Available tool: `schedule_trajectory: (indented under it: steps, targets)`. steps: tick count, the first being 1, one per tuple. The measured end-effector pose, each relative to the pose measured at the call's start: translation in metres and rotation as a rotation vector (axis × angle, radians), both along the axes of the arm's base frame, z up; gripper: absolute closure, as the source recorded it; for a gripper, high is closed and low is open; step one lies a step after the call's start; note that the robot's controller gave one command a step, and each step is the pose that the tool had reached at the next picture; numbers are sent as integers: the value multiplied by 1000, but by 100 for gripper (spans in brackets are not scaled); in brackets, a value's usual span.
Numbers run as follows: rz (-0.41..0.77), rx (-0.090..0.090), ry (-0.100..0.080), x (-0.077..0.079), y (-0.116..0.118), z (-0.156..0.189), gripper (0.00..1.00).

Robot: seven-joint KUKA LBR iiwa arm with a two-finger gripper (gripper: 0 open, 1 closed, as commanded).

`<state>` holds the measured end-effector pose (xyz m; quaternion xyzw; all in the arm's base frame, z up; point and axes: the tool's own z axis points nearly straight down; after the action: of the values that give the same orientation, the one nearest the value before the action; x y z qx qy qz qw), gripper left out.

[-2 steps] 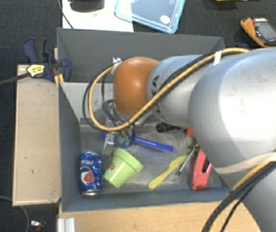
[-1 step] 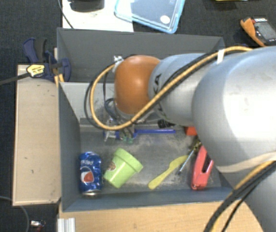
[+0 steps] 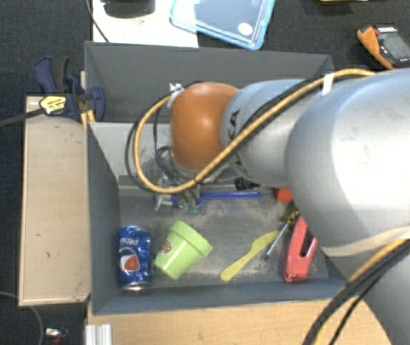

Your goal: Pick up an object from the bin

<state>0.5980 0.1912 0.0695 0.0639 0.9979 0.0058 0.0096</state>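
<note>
Camera view puts the gripper (image 3: 172,198) low in the bin (image 3: 104,192), close to the floor towards the far wall and tucked under the arm's orange cover (image 3: 201,124). Whether it is open or closed I cannot tell from here, since the cover and the yellow cable (image 3: 140,149) looping round it hide most of the tip. I see nothing clamped in it, so I would not call anything picked. Nearest to it is a slim blue stick (image 3: 223,195), lying flat along the floor with one end just beside the tip; I can't make out whether they touch. Further out, along the near wall, a blue soda can (image 3: 134,259) lies beside a light green cup (image 3: 182,249) tipped on its side. A yellow plastic utensil (image 3: 248,257) lies to their right, and a pink tool (image 3: 300,250) sits against the right corner, partly under the arm. All of these rest on the floor, well apart from the tip. My read is that the descent looks done or nearly so. A confirmed grasp and the lift out of the bin are what remain.
</note>
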Motion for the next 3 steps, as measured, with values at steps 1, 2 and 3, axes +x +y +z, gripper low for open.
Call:
schedule_trajectory:
  steps: [1,2,3]
  targets:
    - [-2,2,-7,2,0,90,100]
    - [-6,-2,7,-3,-1,42,100]
    - [-7,4,-12,3,1,85,100]
